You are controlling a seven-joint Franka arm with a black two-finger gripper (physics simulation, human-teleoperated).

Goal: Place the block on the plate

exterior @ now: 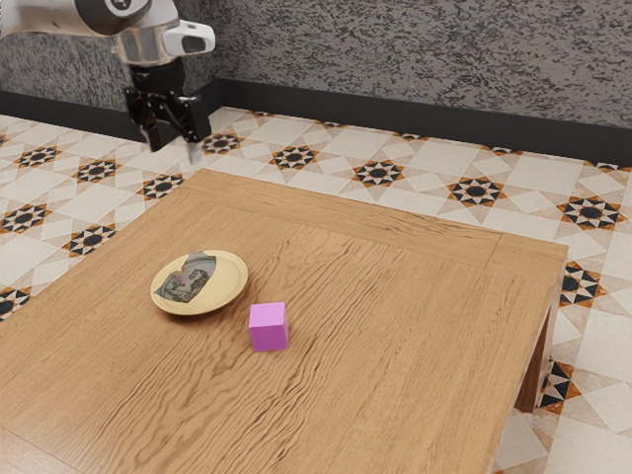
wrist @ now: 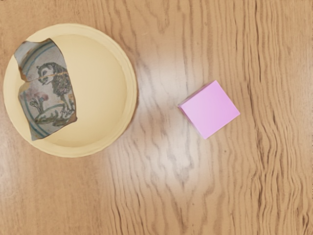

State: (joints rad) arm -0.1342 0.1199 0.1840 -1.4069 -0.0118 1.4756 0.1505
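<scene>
Matt pinkish-purple cube-shaped block (wrist: 211,109)

The table (exterior: 395,346) was grained wood with a soft sheen, the plate (wrist: 100,83) looked smooth and ceramic, the block (wrist: 211,110) like smooth, matt plastic, and the wall (exterior: 395,59) like rough stone.

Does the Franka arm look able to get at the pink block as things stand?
Probably yes. The gripper hangs raised and open, with nothing between its fingers. The block has nothing on top of it or against its visible sides, and the plate sits beside it without touching.
</scene>
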